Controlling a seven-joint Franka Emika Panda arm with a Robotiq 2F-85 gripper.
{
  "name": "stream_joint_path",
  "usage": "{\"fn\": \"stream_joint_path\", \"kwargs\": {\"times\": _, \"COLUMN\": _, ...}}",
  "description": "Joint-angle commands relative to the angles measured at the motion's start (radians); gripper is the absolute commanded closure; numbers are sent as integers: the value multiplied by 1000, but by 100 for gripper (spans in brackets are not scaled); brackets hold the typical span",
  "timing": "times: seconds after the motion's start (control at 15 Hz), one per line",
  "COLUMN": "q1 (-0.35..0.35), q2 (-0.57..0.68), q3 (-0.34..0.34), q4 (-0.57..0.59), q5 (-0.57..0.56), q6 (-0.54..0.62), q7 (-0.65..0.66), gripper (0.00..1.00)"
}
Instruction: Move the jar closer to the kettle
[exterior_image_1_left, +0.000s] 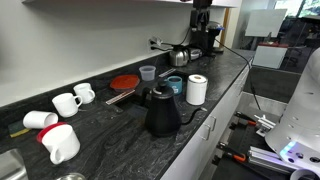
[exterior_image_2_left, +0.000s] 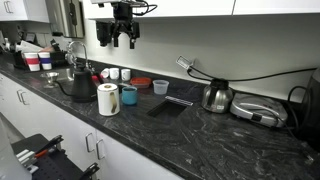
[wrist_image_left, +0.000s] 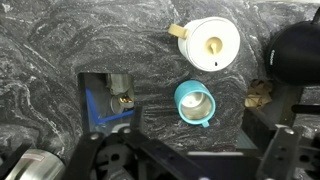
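The white jar (exterior_image_1_left: 197, 89) stands upright near the counter's front edge, a short gap from the black gooseneck kettle (exterior_image_1_left: 160, 112). Both also show in an exterior view, the jar (exterior_image_2_left: 108, 99) and the kettle (exterior_image_2_left: 75, 85). A teal cup (exterior_image_1_left: 175, 86) stands just behind the jar. My gripper (exterior_image_2_left: 123, 38) hangs high above the counter, open and empty. In the wrist view I look straight down on the jar (wrist_image_left: 212, 44), the teal cup (wrist_image_left: 194, 102) and the kettle's edge (wrist_image_left: 300, 50). The gripper (wrist_image_left: 195, 162) is dark and blurred at the bottom.
Several white mugs (exterior_image_1_left: 66, 103) lie and stand beyond the kettle. A red plate (exterior_image_1_left: 123, 81), a grey cup (exterior_image_1_left: 148, 72), a dark rectangular opening in the counter (exterior_image_1_left: 120, 97), a silver kettle (exterior_image_1_left: 180, 56) and a coffee machine (exterior_image_1_left: 205, 35) sit along the wall.
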Motion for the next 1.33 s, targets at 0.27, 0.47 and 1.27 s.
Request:
{"fn": "stream_joint_path", "kwargs": {"times": 0.27, "q1": -74, "q2": -211, "q3": 20, "q4": -210, "q5": -55, "q6": 27, "q7": 263, "gripper": 0}}
{"fn": "stream_joint_path", "kwargs": {"times": 0.47, "q1": -62, "q2": -203, "q3": 6, "q4": -194, "q5": -39, "q6": 0, "q7": 234, "gripper": 0}}
{"fn": "stream_joint_path", "kwargs": {"times": 1.27, "q1": -84, "q2": -191, "q3": 23, "q4": -317, "q5": -42, "q6": 50, "q7": 357, "gripper": 0}}
